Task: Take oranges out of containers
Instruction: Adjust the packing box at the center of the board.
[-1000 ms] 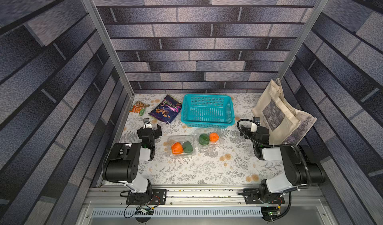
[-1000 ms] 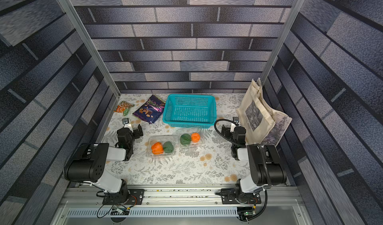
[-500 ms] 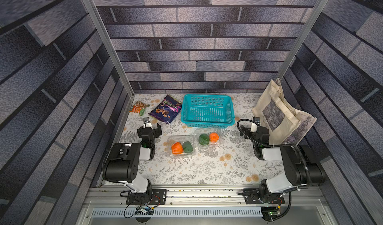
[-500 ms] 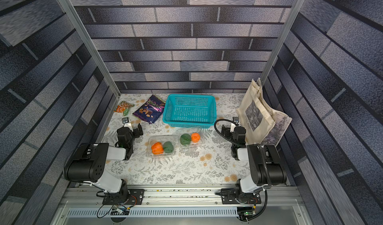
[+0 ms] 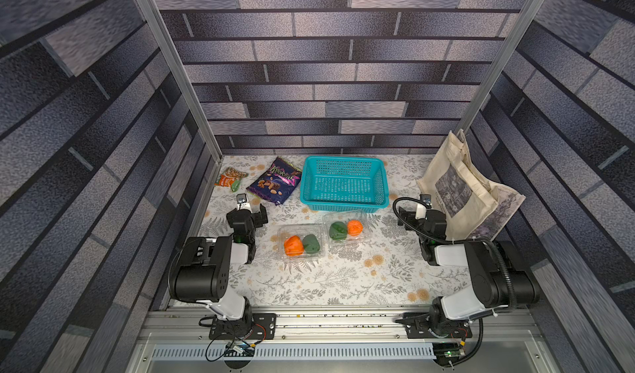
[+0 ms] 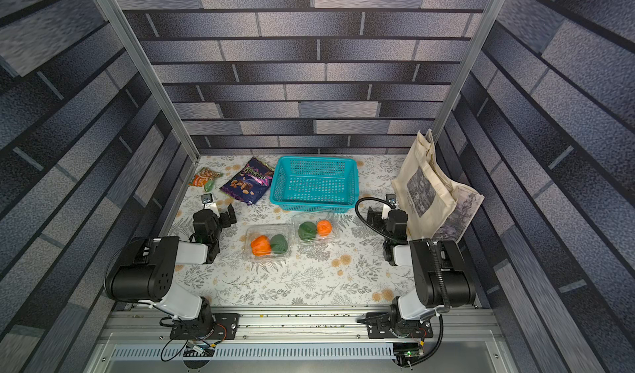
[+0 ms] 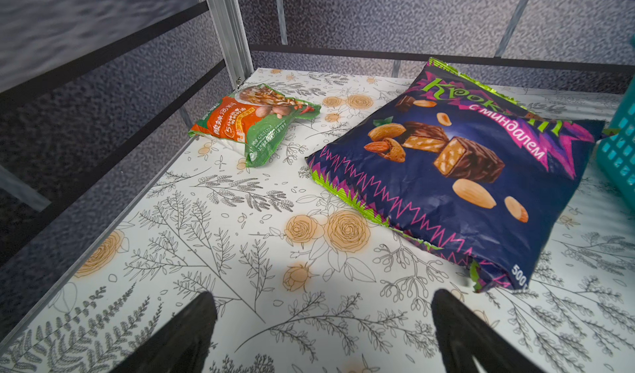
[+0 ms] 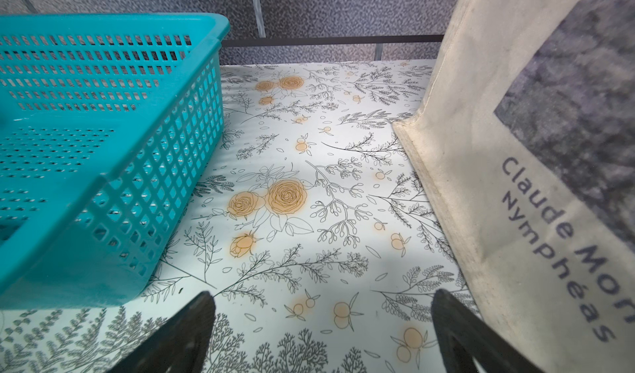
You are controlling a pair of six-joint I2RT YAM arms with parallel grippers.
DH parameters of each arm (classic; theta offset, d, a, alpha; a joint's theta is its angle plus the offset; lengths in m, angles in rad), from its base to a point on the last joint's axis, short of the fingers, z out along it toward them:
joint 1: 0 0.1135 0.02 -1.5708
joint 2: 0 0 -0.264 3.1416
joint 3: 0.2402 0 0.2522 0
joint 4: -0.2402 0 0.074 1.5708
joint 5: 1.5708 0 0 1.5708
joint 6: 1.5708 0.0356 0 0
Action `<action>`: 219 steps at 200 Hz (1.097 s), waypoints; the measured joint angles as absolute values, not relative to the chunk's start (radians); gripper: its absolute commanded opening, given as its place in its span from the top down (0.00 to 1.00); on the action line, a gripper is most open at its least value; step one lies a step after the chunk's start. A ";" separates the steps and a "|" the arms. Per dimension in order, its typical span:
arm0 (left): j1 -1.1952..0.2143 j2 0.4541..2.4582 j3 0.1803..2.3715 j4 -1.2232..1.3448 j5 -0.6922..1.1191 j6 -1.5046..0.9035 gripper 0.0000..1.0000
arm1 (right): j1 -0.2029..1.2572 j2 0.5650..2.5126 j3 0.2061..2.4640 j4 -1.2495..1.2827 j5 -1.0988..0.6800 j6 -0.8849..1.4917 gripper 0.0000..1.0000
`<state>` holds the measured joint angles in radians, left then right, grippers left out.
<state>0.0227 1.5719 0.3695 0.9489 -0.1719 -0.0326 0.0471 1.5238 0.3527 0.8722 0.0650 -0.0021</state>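
In both top views two containers (image 5: 300, 255) (image 6: 266, 256), lids look shut, sit side by side just in front of the teal basket (image 5: 343, 205) with the oranges (image 5: 293, 246) inside; bare worktop (image 5: 343, 278) in front leaves approach room. Left wrist view: left fingers (image 7: 192, 333) wide apart, empty, facing the snack bag (image 7: 453, 182) beside the basket. Right wrist view: right fingers (image 8: 185, 333) wide apart, empty, in the tight lane between basket and tote bag (image 8: 515, 148).

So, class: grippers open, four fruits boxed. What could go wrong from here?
1. The left container looks thin, lid seemingly down; prying one-handed may drag it.
2. The right container almost touches the teal basket, crowding the approach.
3. The right gripper sits beside the tote bag and could snag it.
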 measured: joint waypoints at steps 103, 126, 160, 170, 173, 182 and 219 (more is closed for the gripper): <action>0.061 1.536 0.382 0.860 -0.096 -0.034 0.00 | 0.047 1.468 0.394 0.747 0.073 -0.001 0.00; 0.059 1.351 0.393 0.710 -0.068 -0.033 0.00 | 0.047 1.274 0.450 0.581 0.072 0.006 0.00; 0.012 1.105 0.592 0.459 0.068 -0.009 0.00 | 0.047 0.960 0.548 0.351 0.018 0.073 0.00; -0.013 1.089 0.676 0.395 0.124 0.003 0.00 | 0.047 0.899 0.572 0.284 -0.014 0.106 0.00; -0.025 1.088 0.707 0.366 0.141 0.013 0.00 | 0.047 0.882 0.577 0.264 -0.023 0.118 0.00; -0.059 1.092 0.782 0.302 0.182 0.031 0.00 | 0.047 0.842 0.590 0.204 -0.056 0.155 0.00; -0.282 1.169 0.998 -0.004 0.250 0.169 0.00 | 0.086 0.747 0.591 0.007 -0.218 0.315 0.00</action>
<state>-0.2821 1.1690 0.9977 -0.0040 0.2497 0.1688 0.0864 0.7471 0.5911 0.0074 -0.2184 0.3145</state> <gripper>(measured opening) 0.999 0.999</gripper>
